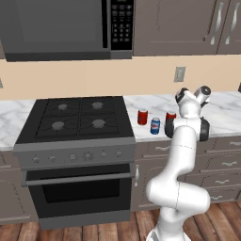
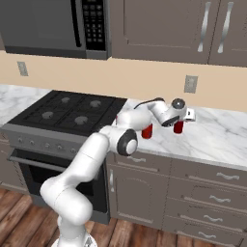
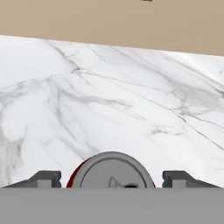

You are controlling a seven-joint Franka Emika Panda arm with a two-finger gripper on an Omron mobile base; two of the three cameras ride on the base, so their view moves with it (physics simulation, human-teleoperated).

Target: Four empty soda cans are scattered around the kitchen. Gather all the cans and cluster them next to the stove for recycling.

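Note:
On the marble counter (image 1: pixel 226 117) right of the stove (image 1: pixel 75 117) stand three soda cans close together: a red one (image 1: pixel 142 116), a blue-and-red one (image 1: pixel 155 125) in front of it, and a red one (image 1: pixel 171 115) partly behind my arm. My gripper (image 3: pixel 111 179) hangs over a fourth can (image 3: pixel 111 171), farther right. Its silvery top sits between the two fingertips (image 3: pixel 43 179), with a narrow gap on each side. The jaws are open around the can and do not touch it. In the right base view the hand covers the top of that can (image 2: pixel 178 127).
A dark microwave (image 1: pixel 61 28) hangs above the stove, and brown wall cabinets (image 1: pixel 188 26) run to its right. A wall outlet (image 1: pixel 179 74) sits behind the cans. Bare marble stretches right of the cans toward the wall (image 3: pixel 131 26).

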